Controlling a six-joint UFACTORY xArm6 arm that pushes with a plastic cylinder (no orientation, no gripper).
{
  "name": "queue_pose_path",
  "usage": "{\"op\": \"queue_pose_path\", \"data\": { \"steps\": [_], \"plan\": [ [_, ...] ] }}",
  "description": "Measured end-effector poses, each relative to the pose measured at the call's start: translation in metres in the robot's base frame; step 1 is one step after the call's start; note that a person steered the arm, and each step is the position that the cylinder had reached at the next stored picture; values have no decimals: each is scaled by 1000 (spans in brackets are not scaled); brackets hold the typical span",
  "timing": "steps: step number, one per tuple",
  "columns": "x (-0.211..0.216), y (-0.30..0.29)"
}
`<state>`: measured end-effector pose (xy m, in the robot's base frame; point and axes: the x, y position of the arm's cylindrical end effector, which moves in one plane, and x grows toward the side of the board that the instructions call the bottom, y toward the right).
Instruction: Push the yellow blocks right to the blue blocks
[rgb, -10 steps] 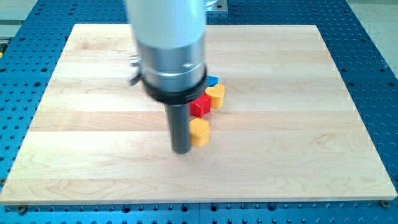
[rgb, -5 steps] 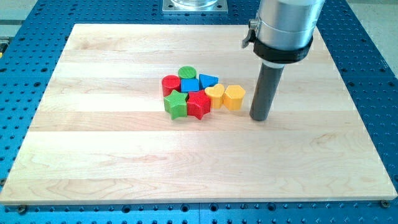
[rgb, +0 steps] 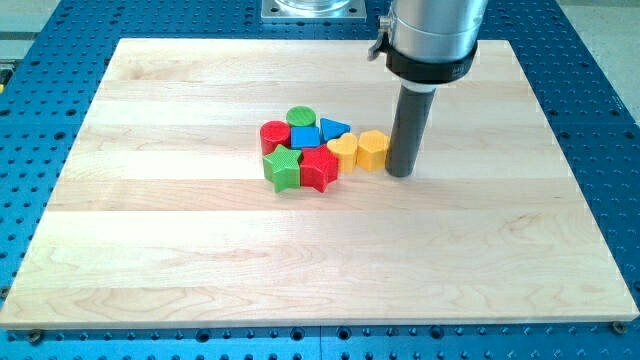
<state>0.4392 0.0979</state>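
Note:
Two yellow blocks sit side by side near the board's middle: a yellow heart (rgb: 343, 152) and a yellow hexagonal block (rgb: 373, 150) to its right. A blue cube (rgb: 305, 138) and a blue triangle (rgb: 335, 128) lie just up and left of them, the heart touching the blue triangle's lower edge. My tip (rgb: 400, 172) stands on the board right against the right side of the yellow hexagonal block.
A red cylinder (rgb: 274, 135), a green cylinder (rgb: 300, 117), a green star (rgb: 283, 169) and a red star (rgb: 319, 170) are packed with the blue and yellow blocks in one cluster on the wooden board (rgb: 150, 250).
The rod swung from the cluster's front side round to its right, then moved left and up against the yellow hexagonal block. The yellow blocks now sit closer to the blue ones.

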Motion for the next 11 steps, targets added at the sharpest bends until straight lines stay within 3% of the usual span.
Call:
{"op": "queue_pose_path", "data": {
  "steps": [1,4,7,11],
  "plan": [
    [39,0],
    [-38,-1],
    [-41,-35],
    [-31,-27]
  ]
}}
